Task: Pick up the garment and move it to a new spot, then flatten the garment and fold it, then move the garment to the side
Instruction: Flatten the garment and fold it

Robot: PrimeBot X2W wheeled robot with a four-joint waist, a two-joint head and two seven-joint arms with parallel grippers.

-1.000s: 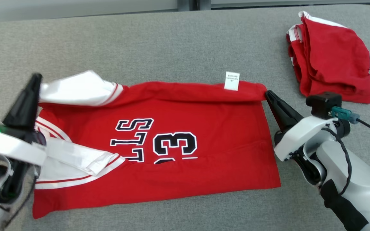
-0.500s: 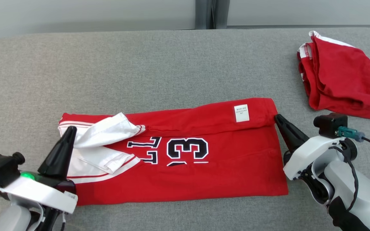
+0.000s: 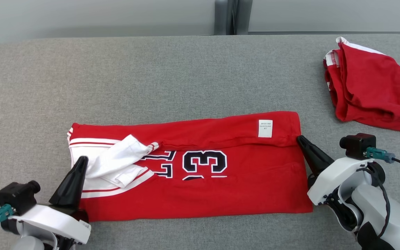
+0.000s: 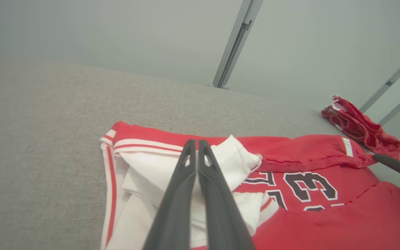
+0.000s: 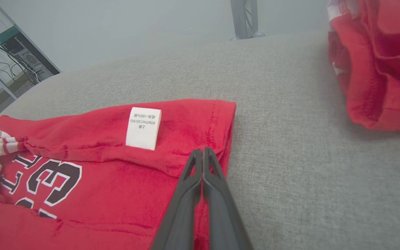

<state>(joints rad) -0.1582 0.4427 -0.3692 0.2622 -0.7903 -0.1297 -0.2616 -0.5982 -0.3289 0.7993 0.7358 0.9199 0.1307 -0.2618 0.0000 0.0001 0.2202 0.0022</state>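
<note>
Two clenched grippers flank the garment (image 3: pixel 248 191), lying lower centre of the head view, long axis left-to-right. We locate the left gripper (image 3: pixel 81 161) over its white-sleeved end, the right gripper (image 3: pixel 300 139) touching its folded right edge; we cannot confirm either pinches cloth.

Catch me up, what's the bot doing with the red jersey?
Mid-fold. The red jersey lies on the grey table with its far long edge folded over toward the middle, care label facing up. The left gripper is shut at the white sleeve end, the right gripper shut at the folded corner of the hem end; whether either pinches cloth is unclear. A second red garment sits bunched at the table's far right.
</note>
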